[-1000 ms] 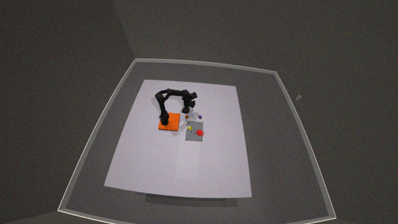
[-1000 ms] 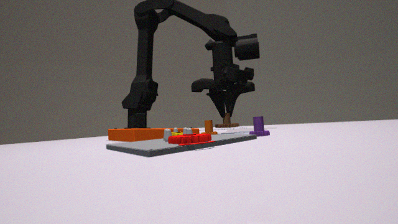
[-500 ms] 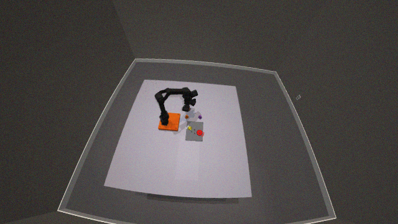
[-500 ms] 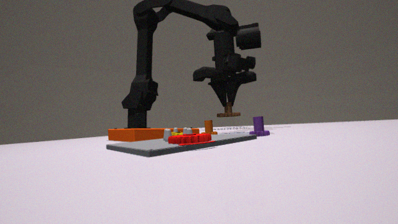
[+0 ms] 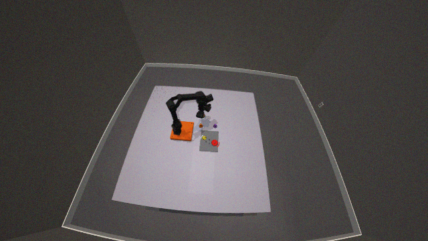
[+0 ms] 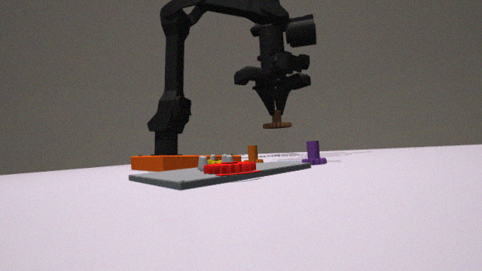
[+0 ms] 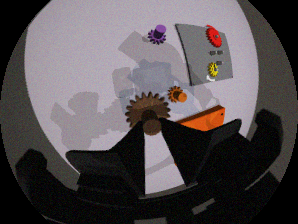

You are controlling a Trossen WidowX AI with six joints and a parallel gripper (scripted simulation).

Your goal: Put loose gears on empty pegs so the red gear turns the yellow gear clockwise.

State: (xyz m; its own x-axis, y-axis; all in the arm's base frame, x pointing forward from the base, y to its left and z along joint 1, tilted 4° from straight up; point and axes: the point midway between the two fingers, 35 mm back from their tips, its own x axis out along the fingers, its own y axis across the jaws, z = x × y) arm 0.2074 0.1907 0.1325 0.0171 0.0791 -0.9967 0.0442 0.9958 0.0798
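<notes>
below the jaws spreads a flat, pale lilac-white table top (image 5: pixel 160 174) (image 6: pixel 241 226) (image 7: pixel 100 30). directly on it lie a flat grey rectangular board (image 5: pixel 208 148) (image 6: pixel 158 178) (image 7: pixel 192 55), an upright orange toothed gear with a round stem (image 5: pixel 200 126) (image 6: pixel 252 153) (image 7: pixel 181 96), an upright purple toothed gear with a round stem (image 5: pixel 215 126) (image 6: pixel 313 150) (image 7: pixel 158 33), and a square orange base plate (image 5: pixel 187 136) (image 6: pixel 147 163) (image 7: pixel 216 116), all lower than the jaws.
</notes>
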